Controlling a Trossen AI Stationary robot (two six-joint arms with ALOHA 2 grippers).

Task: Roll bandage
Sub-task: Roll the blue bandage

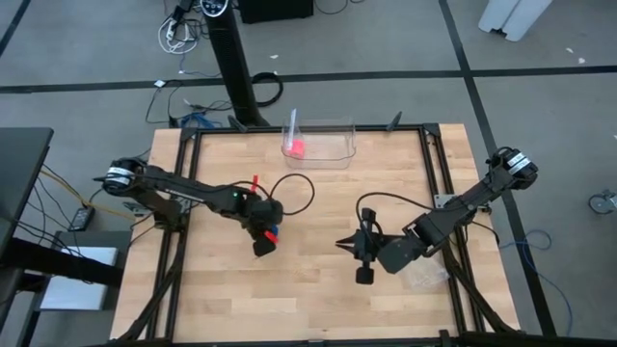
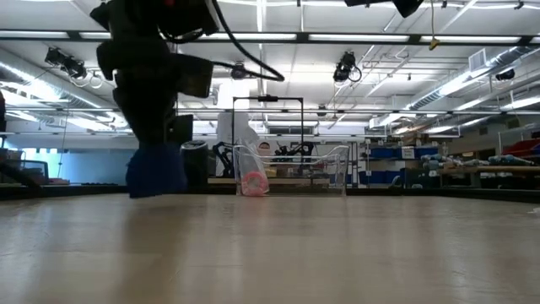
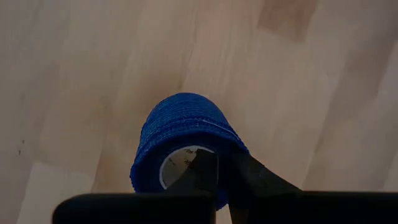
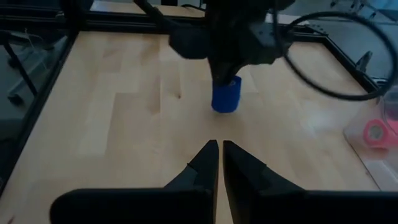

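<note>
The bandage is a small blue cylinder [image 3: 180, 134] with a white hollow core. It hangs upright from my left gripper [image 1: 266, 239] over the table's middle left. It also shows in the right wrist view [image 4: 225, 96] and in the low view [image 2: 156, 173]. My left gripper is shut on it. My right gripper [image 4: 219, 149] is shut and empty, to the right of the roll and pointing toward it, in the high view [image 1: 341, 243]. My left gripper holds the bandage roll by the wall at its top end [image 3: 224, 186]. One finger [image 3: 202, 168] is inside the hollow core and one [image 3: 255, 177] is outside. The fingers come from above, pointing down. The roll is upright; its lower end is just off the table.
A clear plastic container [image 1: 333, 130] stands at the table's far edge with a small pink object [image 1: 296, 146] in it. It also shows in the low view [image 2: 291, 173]. A clear plastic bag [image 1: 424, 278] lies by my right arm. Bare wood lies between the two grippers.
</note>
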